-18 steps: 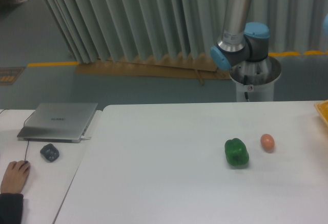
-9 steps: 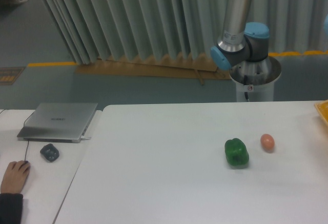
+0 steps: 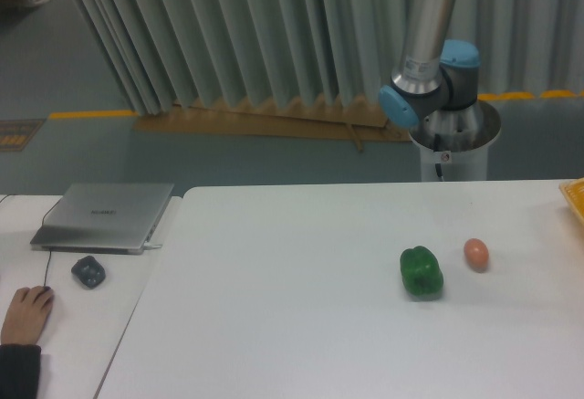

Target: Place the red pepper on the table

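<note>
No red pepper anywhere in frame, so nothing's been placed yet as far as I can see; the table (image 3: pixel 301 326) only has a green pepper (image 3: pixel 421 271), an egg (image 3: pixel 475 253) and part of a yellow basket at right; arm (image 3: pixel 427 43) stands upper right, claw out of frame, can't tell its state.

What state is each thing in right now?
Green pepper: lying on the table, free.
Egg: on the table, right of the green pepper, apart from it.
Laptop: closed, on the side desk.
Mouse: on the desk, untouched.
Hand: resting on the desk.
Red pepper: not in view.
Gripper: out of frame.
</note>
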`<state>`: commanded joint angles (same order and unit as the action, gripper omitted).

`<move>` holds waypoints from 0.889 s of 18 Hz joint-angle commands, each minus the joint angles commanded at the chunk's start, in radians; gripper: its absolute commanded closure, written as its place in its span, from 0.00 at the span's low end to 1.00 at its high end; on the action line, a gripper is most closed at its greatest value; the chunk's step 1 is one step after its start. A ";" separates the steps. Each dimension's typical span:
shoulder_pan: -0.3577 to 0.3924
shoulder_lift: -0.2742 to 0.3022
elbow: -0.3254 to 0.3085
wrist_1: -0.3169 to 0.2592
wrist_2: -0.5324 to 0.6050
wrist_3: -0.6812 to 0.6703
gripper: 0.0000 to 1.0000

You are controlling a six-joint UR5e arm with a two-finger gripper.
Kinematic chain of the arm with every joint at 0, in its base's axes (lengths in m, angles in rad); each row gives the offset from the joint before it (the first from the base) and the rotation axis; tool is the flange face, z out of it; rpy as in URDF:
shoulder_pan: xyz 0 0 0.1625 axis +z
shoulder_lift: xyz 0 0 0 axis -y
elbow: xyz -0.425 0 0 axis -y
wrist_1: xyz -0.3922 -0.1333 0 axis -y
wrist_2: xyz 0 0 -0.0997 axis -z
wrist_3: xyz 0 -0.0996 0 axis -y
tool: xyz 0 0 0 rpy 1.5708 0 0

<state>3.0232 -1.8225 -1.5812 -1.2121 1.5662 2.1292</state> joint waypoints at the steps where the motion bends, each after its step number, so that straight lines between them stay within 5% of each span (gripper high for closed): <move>1: 0.035 0.008 -0.034 0.037 -0.003 0.002 0.00; 7: 0.164 0.023 -0.128 0.068 -0.236 -0.073 0.00; 16: 0.161 0.046 -0.201 0.078 -0.250 -0.244 0.00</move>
<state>3.1846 -1.7763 -1.7825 -1.1336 1.3162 1.8853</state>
